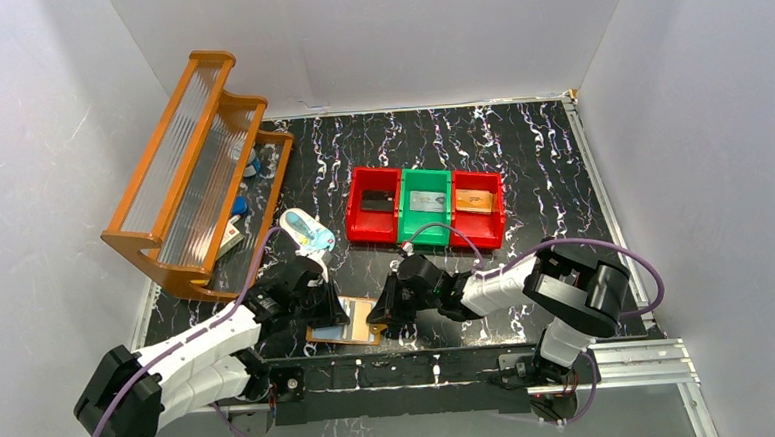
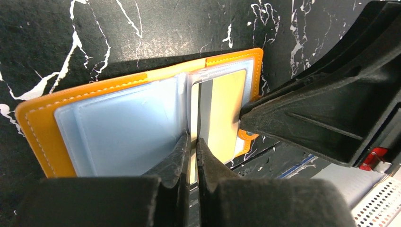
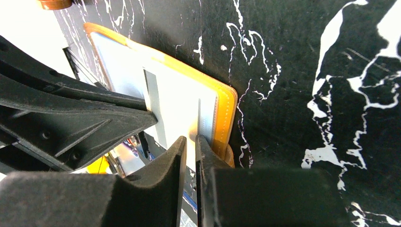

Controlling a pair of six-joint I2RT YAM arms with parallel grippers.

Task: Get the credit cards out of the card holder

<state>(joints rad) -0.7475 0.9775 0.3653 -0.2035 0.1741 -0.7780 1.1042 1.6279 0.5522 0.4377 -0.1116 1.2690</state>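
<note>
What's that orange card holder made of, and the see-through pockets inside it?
The card holder looks like leather or imitation leather outside, I can't tell which: matte orange, pale stitching along its edge. The pockets look like soft clear plastic: glossy, slightly hazy, a striped card showing through.

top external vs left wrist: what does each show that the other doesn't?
Only top external: the red and green bins, the wooden rack and a pale oval item. Only left wrist: the holder's clear sleeves, a striped card inside one, and the left hand closed on a thin edge there; card or sleeve, unclear. Both: the orange card holder on the black marbled table, with the right hand at its edge.
</note>
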